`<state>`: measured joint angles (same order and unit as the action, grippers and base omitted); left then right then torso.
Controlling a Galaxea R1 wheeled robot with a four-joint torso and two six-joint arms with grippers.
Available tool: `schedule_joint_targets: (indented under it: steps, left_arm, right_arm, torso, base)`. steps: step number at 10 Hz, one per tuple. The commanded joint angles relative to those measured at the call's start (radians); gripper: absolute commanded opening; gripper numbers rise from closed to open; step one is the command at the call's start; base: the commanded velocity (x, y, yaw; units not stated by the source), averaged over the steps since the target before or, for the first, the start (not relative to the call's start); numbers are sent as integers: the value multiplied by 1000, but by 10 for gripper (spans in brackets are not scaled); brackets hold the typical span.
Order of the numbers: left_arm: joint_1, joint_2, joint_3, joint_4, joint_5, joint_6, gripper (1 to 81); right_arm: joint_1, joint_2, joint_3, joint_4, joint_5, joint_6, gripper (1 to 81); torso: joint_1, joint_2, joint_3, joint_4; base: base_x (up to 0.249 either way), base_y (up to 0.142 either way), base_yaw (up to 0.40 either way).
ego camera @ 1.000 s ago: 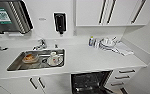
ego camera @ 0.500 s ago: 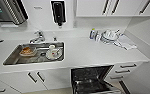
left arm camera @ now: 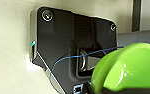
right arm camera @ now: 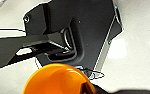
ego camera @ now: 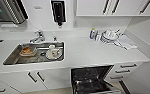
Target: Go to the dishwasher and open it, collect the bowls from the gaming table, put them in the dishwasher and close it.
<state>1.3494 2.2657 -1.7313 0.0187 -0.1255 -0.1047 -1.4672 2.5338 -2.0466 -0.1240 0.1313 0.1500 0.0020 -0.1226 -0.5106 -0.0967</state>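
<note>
Head view: dishwasher [ego camera: 91, 80] open under white counter [ego camera: 91, 53], right of sink [ego camera: 36, 53]; rack exposed.
Left wrist view: green bowl [left arm camera: 131, 70] close to camera; finger state cannot tell.
Right wrist view: orange bowl [right arm camera: 58, 80] close; likewise cannot tell.
Judged step: loading bowls. Next move requires lowering to rack.

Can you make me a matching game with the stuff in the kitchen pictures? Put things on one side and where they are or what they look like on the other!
Things:
1. green bowl
2. orange bowl
3. dishwasher
4. sink

Clues:
A. open, under the white counter
B. close up in the right wrist view
C. has dishes in it, below the tap
D. close up in the left wrist view

Pairs: 1-D, 2-B, 3-A, 4-C
</note>
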Motion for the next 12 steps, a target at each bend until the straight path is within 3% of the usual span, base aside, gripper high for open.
schedule_joint_targets:
  steps: [1,3,5,6,8,10,12]
  left_arm:
    - [-147,-109,111,1,69,-32,10]
    - [-239,-123,165,0,101,-33,10]
    - [-328,-123,199,-3,178,-33,10]
    - [-370,-127,211,-3,202,-33,10]
    - [-485,-149,260,-6,253,-35,10]
    - [-620,-139,292,-51,366,-46,10]
    - [-733,-97,279,-54,441,-47,10]
  right_arm:
    - [10,-36,20,-8,-64,-1,10]
    - [20,-37,39,-6,-64,0,10]
    - [32,-42,65,-6,-64,0,10]
    - [34,-44,72,-6,-64,0,10]
    - [34,-44,73,-8,-64,0,10]
    - [34,-44,73,-8,-64,0,10]
    - [34,-47,76,-8,-53,0,10]
  torso:
    - [0,0,0,0]
    - [0,0,-90,0]
    - [0,0,-146,0]
    - [0,0,-85,0]
    - [1,1,-136,0]
    - [1,1,-146,0]
    - [1,1,-145,0]
  base:
    - [0,0,0]
    - [0,0,0]
    - [0,0,0]
    - [0,0,0]
    - [0,0,0]
    - [0,0,0]
    - [0,0,0]
